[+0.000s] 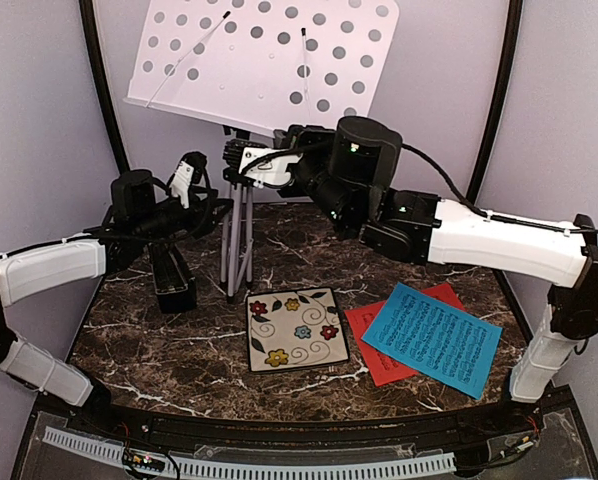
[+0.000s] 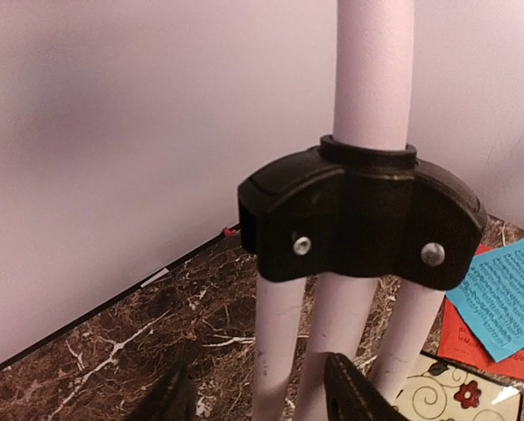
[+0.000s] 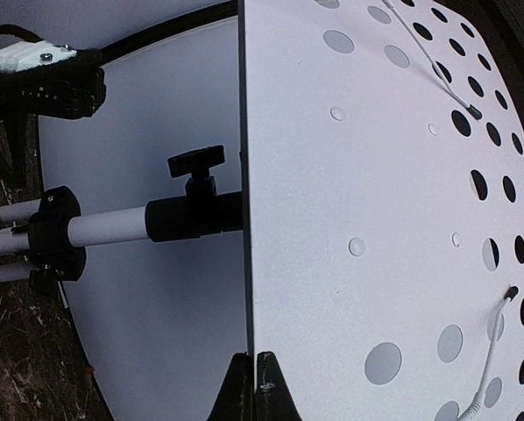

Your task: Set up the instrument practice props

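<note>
Soft, even light is falling from above in the overhead view, drawing a faint sheen off the dark marbled tabletop (image 1: 179,330), while the black posts (image 1: 101,90) are bowing outward toward the edges. In the left wrist view the fingers (image 2: 170,399) are sitting dark and blurred at the bottom edge. In the right wrist view the white music stand (image 3: 376,175) is glowing bright, its near edge going soft.

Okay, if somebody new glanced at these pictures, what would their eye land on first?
Probably the big white perforated music stand tilted at the back of the table, its edge pinched by the right gripper. The left gripper has open jaws straddling its tripod legs. Next, the blue music sheet overlapping the red music sheet at front right, beside the floral tile.
</note>
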Robot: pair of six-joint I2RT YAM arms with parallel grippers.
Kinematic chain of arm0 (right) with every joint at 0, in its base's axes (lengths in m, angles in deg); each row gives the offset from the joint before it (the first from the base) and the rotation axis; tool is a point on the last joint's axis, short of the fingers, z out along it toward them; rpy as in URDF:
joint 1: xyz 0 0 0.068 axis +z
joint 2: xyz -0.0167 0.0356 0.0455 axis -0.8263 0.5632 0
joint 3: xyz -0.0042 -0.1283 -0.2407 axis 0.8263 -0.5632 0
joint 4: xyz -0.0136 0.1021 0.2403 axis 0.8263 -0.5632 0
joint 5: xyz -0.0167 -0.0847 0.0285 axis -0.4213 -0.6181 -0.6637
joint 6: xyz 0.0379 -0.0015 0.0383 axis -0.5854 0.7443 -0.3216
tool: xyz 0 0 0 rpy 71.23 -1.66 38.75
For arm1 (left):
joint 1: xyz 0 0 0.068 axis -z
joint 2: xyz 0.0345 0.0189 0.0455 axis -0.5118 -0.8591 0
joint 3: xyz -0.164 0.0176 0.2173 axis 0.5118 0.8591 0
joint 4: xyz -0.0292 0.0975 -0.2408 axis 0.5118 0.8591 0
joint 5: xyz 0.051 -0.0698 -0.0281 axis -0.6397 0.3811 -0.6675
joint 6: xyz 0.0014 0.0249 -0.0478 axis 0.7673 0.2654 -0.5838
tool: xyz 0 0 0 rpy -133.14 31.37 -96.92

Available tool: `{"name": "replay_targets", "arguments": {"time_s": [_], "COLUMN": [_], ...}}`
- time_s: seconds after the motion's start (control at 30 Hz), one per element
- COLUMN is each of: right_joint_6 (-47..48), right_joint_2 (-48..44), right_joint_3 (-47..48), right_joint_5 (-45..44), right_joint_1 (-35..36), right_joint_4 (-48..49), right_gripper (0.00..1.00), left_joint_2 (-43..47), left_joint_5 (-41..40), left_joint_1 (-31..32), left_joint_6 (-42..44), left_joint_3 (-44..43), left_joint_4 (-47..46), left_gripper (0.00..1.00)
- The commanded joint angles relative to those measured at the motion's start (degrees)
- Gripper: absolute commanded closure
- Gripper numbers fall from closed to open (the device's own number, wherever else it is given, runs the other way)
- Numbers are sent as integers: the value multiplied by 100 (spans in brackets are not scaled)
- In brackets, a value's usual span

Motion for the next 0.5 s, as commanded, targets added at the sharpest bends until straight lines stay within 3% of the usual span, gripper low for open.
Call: {"name": "replay_targets", "arguments": {"time_s": [0.0,0.17,0.47], "right_joint_6": [-149,21,-136], "right_joint_2": [-816,-717,-763], "right_joint_3": [373,359,376], "right_joint_5": [243,223,331], "right_joint_1": [71,72,85], "right_joint_4": [2622,2761,2621], "right_gripper": [100,100,100], "left_joint_2": [48,265,-32], "left_joint_5": [-61,-395,-1007], "left_joint_1": [126,293,296], "left_joint_6": [202,326,458], "left_joint_3": [18,357,108], "left_joint_4": [-350,-661,-675], "left_gripper": [56,61,62]}}
